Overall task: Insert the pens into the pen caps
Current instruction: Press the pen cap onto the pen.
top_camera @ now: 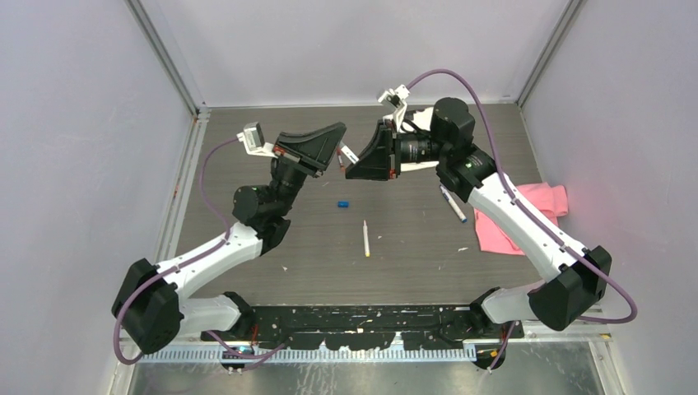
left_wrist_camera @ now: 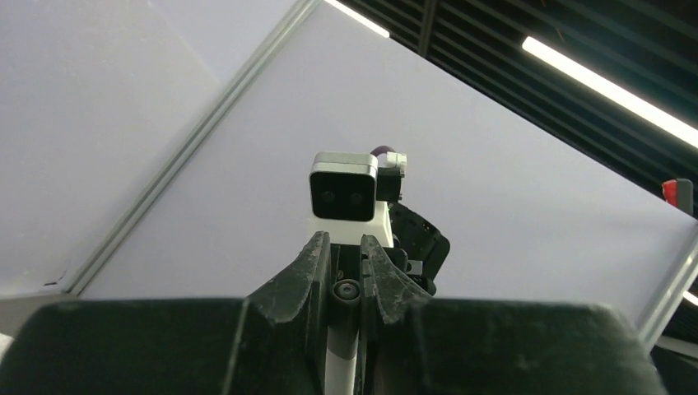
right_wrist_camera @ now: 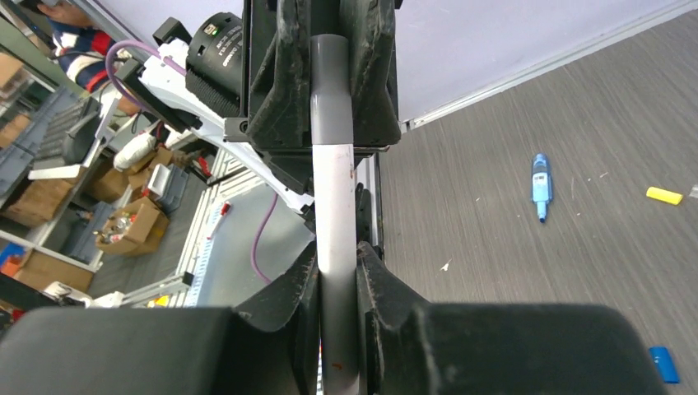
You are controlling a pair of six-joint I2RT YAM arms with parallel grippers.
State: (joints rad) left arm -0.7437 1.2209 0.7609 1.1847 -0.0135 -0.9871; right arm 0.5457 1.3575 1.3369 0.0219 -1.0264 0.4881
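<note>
Overhead, left gripper (top_camera: 336,152) and right gripper (top_camera: 355,160) meet at twelve o'clock. Left wrist: fingers (left_wrist_camera: 300,271) clamped on the short pale-grey plastic cap (left_wrist_camera: 342,366). Right wrist: fingers (right_wrist_camera: 374,280) clamped on the thin white marker pen (right_wrist_camera: 336,214); pushing off-axis, I fear, jams or slips it.

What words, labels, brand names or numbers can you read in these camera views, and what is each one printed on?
Nothing can be quoted; no text is legible.
Right wrist view, white label on the black round motor housing of the other arm: print is present, but too small and blurred to read.
Right wrist view, brown cardboard boxes in the background: no legible print.
Top and left wrist views: no text visible.
</note>
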